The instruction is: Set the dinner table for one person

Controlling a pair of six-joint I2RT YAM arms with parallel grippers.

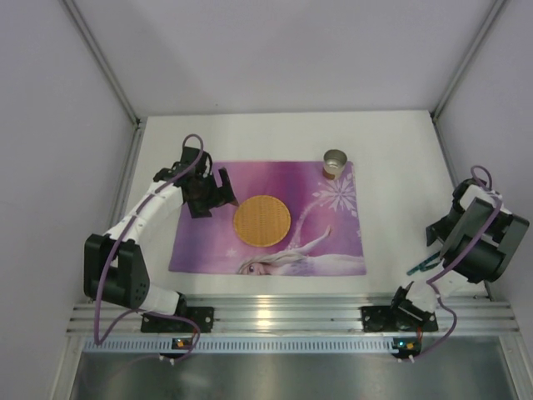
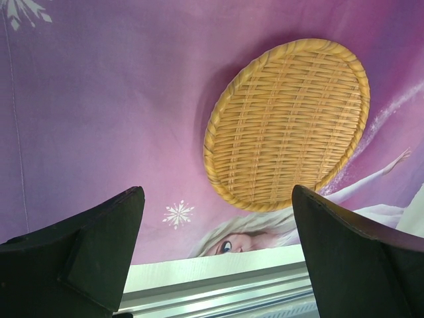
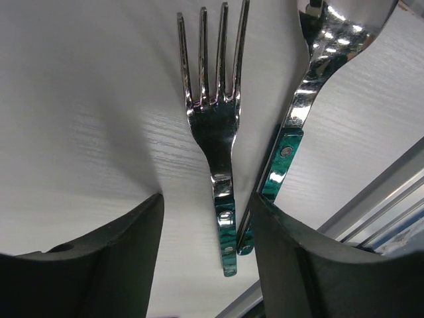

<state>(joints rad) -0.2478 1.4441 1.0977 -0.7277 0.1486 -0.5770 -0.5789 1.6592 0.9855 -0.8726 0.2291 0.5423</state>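
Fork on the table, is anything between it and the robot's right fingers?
Nothing covers the fork; it lies inside the open right gripper. A second utensil lies close beside its handle, though.

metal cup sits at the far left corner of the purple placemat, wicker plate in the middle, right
No: the metal cup sits at the far right corner of the purple placemat, per the top external view; the wicker plate is in the middle.
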